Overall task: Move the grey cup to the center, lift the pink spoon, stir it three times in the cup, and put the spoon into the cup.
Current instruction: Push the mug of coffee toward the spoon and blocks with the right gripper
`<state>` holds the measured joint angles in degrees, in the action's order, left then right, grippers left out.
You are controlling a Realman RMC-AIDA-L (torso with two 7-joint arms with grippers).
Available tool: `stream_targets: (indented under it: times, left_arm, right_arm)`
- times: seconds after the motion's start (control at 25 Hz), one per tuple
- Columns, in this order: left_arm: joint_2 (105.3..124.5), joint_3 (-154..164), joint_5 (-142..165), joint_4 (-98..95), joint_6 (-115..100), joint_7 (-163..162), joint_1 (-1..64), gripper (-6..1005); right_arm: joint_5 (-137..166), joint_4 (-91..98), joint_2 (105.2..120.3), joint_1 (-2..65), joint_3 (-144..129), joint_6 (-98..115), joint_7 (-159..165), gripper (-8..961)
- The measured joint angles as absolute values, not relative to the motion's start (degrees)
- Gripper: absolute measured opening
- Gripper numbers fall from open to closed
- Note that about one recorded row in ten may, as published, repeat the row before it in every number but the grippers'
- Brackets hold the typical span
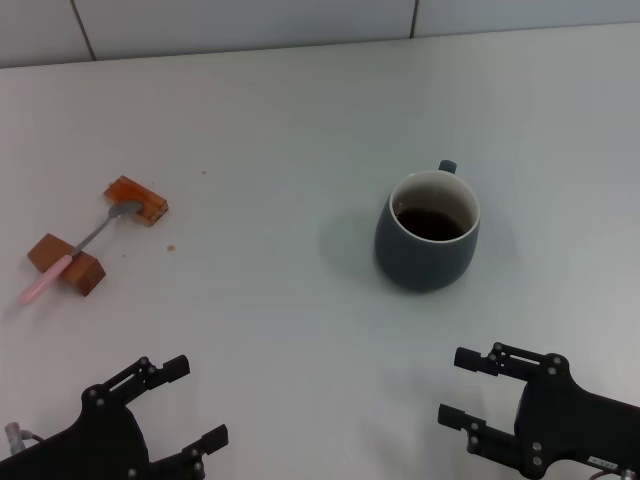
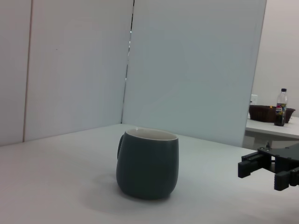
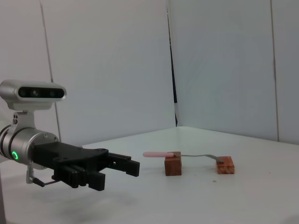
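Both grippers low at near table edge, empty, fingers spread: left gripper (image 1: 185, 400), right gripper (image 1: 465, 388). Grey cup (image 1: 427, 243) just ahead of right gripper, right of centre; rounded glazed ceramic, likely heavy, slick; dark liquid inside, keep upright, grasp body. Pink spoon (image 1: 72, 255) far left, bridging two wooden blocks (image 1: 66, 265); slim, light, grasp raised handle.
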<state>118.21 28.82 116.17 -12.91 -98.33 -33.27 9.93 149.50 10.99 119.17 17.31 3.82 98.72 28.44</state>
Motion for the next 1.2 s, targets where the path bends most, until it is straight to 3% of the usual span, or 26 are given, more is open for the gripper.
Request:
stream_targets:
  times: [0.32, 0.52, 0.76, 0.96, 1.2]
  left_arm:
    - [118.21, 28.75, 116.03, -12.92, -98.53, -33.31, 9.93, 843]
    - [118.21, 28.73, 116.00, -12.94, -98.66, -33.35, 9.93, 843]
    - [118.21, 28.74, 116.01, -13.13, -98.89, -33.52, 9.93, 844]
    - [118.21, 28.66, 116.00, -13.08, -99.13, -33.63, 9.97, 844]
    - [118.24, 28.60, 115.74, -12.94, -99.23, -33.66, 10.02, 844]
  right_arm:
    - [149.12, 10.40, 119.18, 17.41, 4.46, 98.53, 27.81, 557]
    - [148.90, 8.97, 119.12, 16.14, 11.74, 100.95, 23.47, 322]
    - [148.82, 4.64, 119.47, 12.41, 38.93, 101.05, 15.66, 95]
    - [149.33, 2.84, 119.29, 14.51, 44.43, 87.01, 18.29, 35]
    - [150.77, 1.69, 119.39, 18.23, 40.87, 76.84, 18.58, 36]
